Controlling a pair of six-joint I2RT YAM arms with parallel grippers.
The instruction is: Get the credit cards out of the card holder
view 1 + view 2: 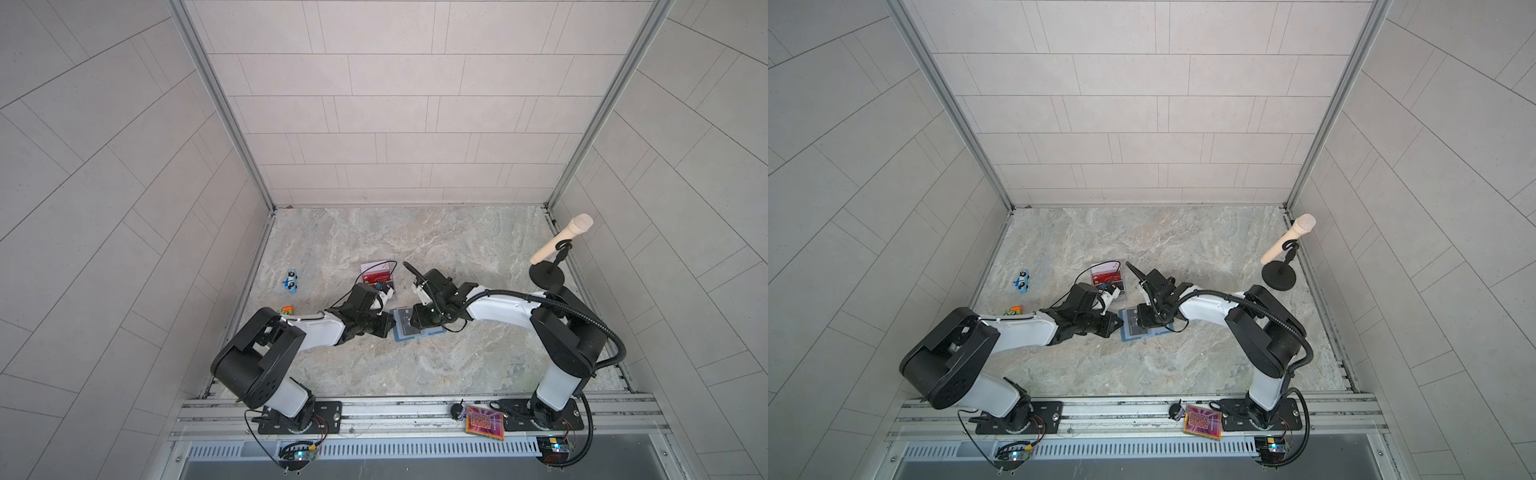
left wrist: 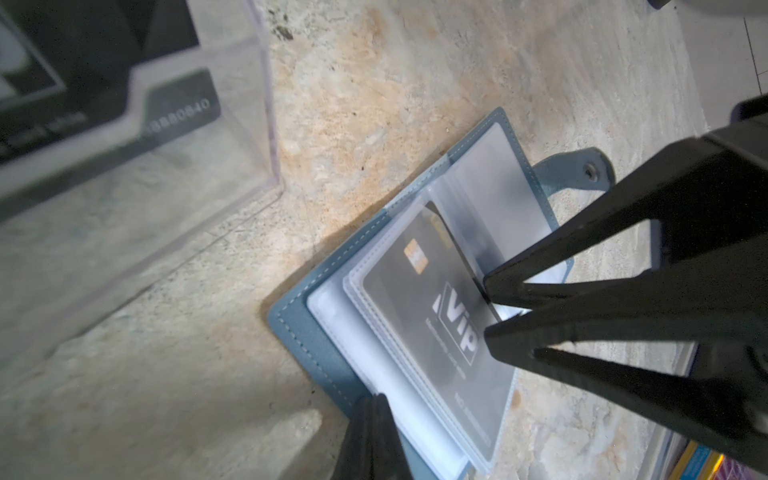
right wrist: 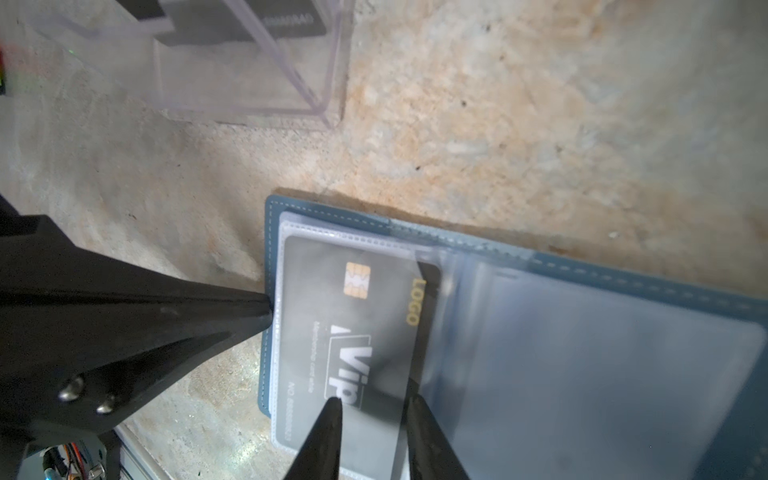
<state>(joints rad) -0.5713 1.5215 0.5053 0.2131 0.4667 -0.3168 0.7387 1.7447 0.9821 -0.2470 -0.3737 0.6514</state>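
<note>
Grey-black card [image 3: 316, 316] as target — pins card holder [image 2: 299, 332] with closed left claw [image 3: 262, 309], straddles card edge with parted right claw [image 3: 372, 405] for pulling.

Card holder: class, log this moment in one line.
card holder: open on table | Vip card: still in its sleeve | left hand: shut, at holder edge | right hand: open, astride card edge
</note>
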